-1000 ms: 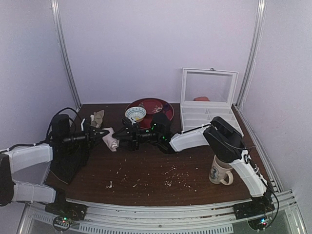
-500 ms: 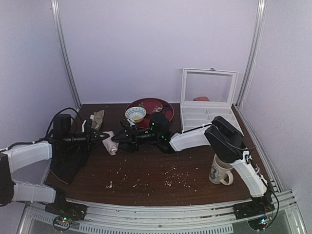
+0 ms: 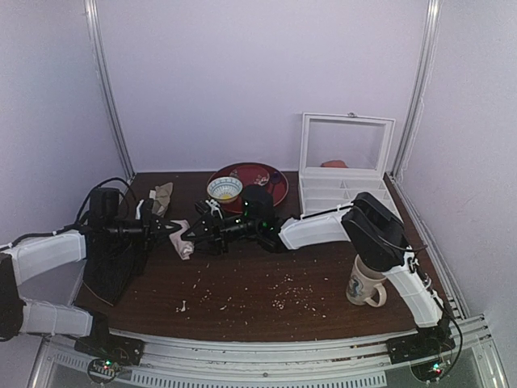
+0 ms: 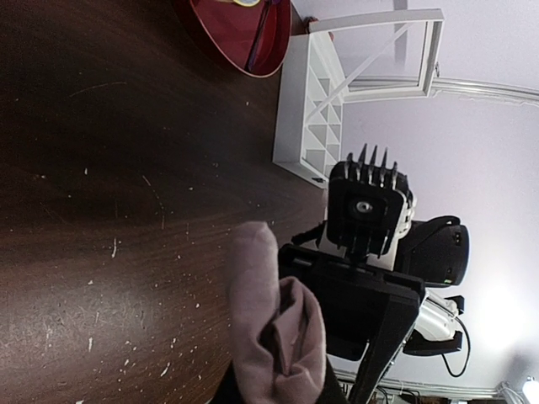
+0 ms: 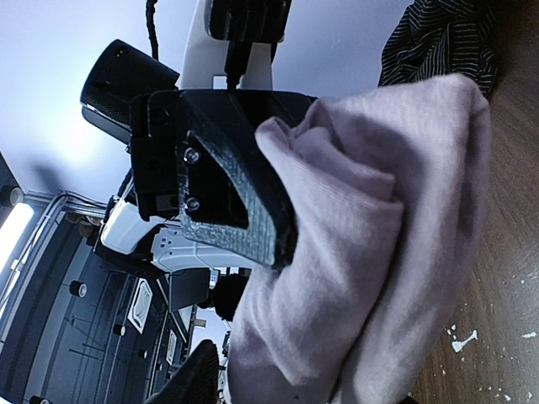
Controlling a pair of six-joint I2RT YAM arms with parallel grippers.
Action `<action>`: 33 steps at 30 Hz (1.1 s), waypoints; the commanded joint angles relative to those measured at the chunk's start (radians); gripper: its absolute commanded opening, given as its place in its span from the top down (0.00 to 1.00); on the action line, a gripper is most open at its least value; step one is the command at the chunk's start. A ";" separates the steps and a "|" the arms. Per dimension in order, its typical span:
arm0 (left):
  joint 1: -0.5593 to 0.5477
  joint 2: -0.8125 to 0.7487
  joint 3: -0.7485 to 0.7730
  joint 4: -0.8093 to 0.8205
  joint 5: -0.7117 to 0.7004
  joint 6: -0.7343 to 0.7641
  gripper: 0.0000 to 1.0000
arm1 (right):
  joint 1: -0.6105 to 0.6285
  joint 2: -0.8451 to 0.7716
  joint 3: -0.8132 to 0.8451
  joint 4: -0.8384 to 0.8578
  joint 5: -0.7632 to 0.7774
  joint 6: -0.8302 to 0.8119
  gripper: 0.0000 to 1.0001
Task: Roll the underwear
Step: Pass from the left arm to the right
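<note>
Pink lump btw. two grippers
L gripper pinches the underwear, one black finger pressed into the cloth. The underwear is pale pink, soft & bunched into a fat lump w/ deep folds, at the left-middle of the table. R gripper has slid left since a sec ago & is now right at the lump; can't tell if its fingers squeeze it.
</note>
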State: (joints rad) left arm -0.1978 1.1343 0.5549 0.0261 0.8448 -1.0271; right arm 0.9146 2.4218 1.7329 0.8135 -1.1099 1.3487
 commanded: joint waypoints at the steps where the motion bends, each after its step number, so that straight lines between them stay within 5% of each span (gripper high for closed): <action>1: 0.006 0.004 0.031 -0.006 -0.010 0.034 1.00 | 0.016 -0.057 0.050 -0.030 -0.029 -0.045 0.54; 29: 0.006 0.021 0.040 0.008 0.019 0.044 1.00 | 0.018 -0.024 0.078 0.014 -0.044 0.005 0.92; 33: 0.006 0.033 0.049 0.049 0.035 0.025 0.72 | 0.005 -0.031 0.053 0.044 -0.038 0.026 0.93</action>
State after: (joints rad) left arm -0.1970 1.1450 0.5735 0.0071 0.8700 -1.0107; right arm 0.9199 2.4218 1.7817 0.7456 -1.1297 1.3506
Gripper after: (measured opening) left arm 0.202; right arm 0.123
